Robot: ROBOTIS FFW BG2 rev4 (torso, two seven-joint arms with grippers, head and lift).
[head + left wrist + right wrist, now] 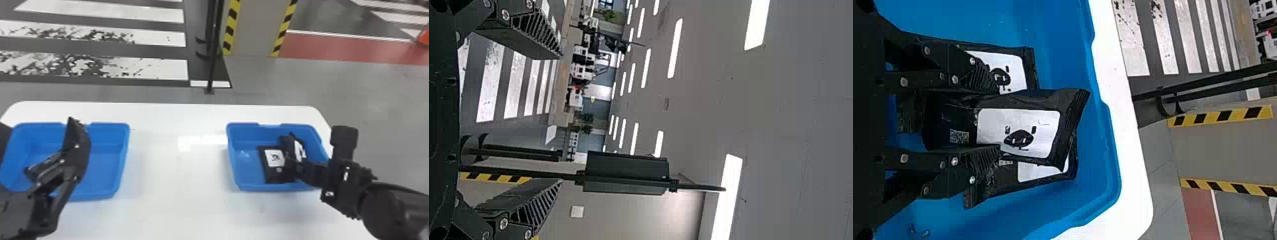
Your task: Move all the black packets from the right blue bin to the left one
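Note:
In the head view my left gripper [49, 145] stands open above the left blue bin [123, 156]; the left wrist view also has this gripper [561, 119] with nothing between its fingers. My right gripper [295, 167] is down in the right blue bin [235, 166], at its right side. One black packet [269, 175] lies flat there, a second packet [292, 143] is tilted beside it. In the right wrist view, my right gripper [998, 117] is closing on the uppermost black packet [1068, 120] by its sides. Black packets [1029, 65] [1048, 176] lie partly beneath it.
Both bins stand on a white table [172, 198], with a wide stretch of tabletop between them. A black pole [212, 57] rises from the floor behind the table. Beside it is a column base [255, 28] with yellow-black striped edges.

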